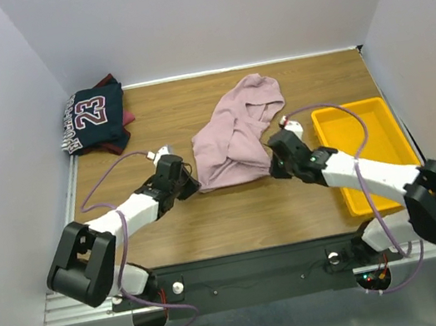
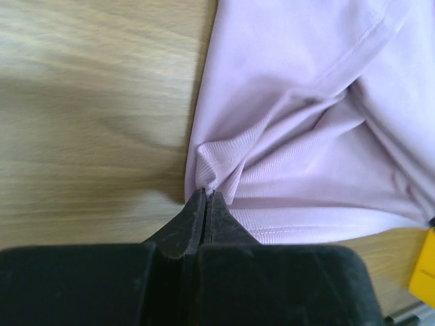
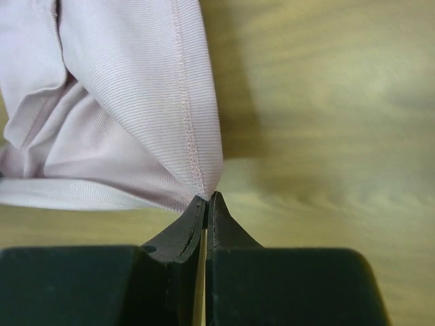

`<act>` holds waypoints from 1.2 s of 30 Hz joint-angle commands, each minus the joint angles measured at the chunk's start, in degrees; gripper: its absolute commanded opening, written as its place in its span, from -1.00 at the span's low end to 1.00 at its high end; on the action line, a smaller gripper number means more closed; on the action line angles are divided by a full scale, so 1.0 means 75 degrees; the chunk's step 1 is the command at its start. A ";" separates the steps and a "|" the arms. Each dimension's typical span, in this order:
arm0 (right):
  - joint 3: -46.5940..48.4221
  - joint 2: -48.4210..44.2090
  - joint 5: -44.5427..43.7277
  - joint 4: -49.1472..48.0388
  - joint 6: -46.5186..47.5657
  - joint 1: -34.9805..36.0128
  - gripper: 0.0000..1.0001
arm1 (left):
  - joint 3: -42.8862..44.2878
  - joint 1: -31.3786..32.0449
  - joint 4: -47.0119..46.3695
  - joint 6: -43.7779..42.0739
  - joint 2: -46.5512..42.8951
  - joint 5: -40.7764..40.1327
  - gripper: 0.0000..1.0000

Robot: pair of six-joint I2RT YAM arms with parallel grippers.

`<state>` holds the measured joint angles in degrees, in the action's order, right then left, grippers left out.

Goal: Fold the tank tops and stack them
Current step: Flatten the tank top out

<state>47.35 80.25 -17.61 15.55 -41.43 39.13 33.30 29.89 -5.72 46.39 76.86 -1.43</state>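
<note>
White-red "23" on the navy tank top (image 1: pixel 96 117), curved lettering beside it too small to read

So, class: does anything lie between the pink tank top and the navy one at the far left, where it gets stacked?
Nothing visible does. Only bare table separates the pink tank top from the navy top; the yellow tray sits on the opposite side.

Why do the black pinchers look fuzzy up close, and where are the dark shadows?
Left wrist view: the left gripper sits too near the lens and blurs, the pink tank top looks sharp, a shadow darkens the table beside it. Right wrist view: the right gripper is soft too, stitching crisp, shadow right of the cloth. Top view: even light, faint shadows under the arms.
</note>
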 commanded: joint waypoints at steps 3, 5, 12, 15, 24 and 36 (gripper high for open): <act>-0.1496 -0.1346 0.0178 0.1325 -0.0991 0.0090 -0.99 | 0.0949 0.0221 -0.0410 -0.0454 0.0369 0.0554 -0.83; -0.1742 -0.1477 0.0249 0.1372 -0.1155 0.0079 -0.99 | 0.1219 0.0268 -0.0328 -0.0548 0.0416 0.0554 -0.74; -0.2189 -0.1629 0.0145 0.1395 -0.1308 0.0079 -0.99 | 0.3663 0.0830 0.1120 -0.1684 0.1036 -0.0343 -0.30; -0.2025 -0.1396 0.0051 0.1407 -0.1320 0.0079 -0.99 | 0.4499 0.1369 0.2024 -0.2445 0.1762 -0.1106 -0.15; -0.1978 -0.1418 -0.0055 0.1383 -0.1331 0.0079 -0.99 | 0.5650 0.2553 0.2602 -0.3022 0.3345 -0.1426 -0.07; -0.2118 -0.1664 -0.0043 0.1384 -0.1378 0.0079 -0.99 | 0.6200 0.2905 0.2367 -0.3302 0.4306 -0.1824 -0.01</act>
<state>31.88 69.65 -16.12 24.86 -50.85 39.42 75.57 51.09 13.13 23.24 109.43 -12.49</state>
